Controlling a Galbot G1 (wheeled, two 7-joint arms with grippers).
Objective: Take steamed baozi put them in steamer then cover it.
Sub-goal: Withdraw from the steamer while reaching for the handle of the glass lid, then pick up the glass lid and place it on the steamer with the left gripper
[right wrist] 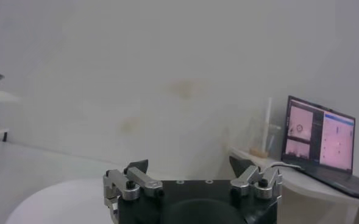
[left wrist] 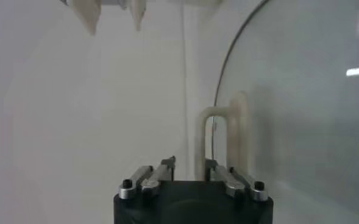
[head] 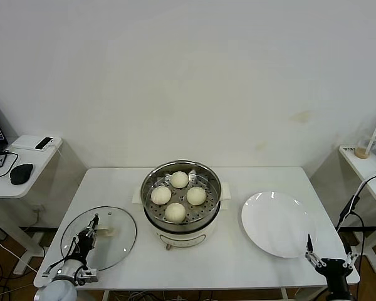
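Four smooth off-white baozi fill the steamer; left end effector is closing on the glass cover's handle.

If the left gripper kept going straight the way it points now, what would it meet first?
The left gripper is closing right at the cover's cream handle, so it would probably press into that handle first; whether it grips it is unclear. Beyond lies the steamer.
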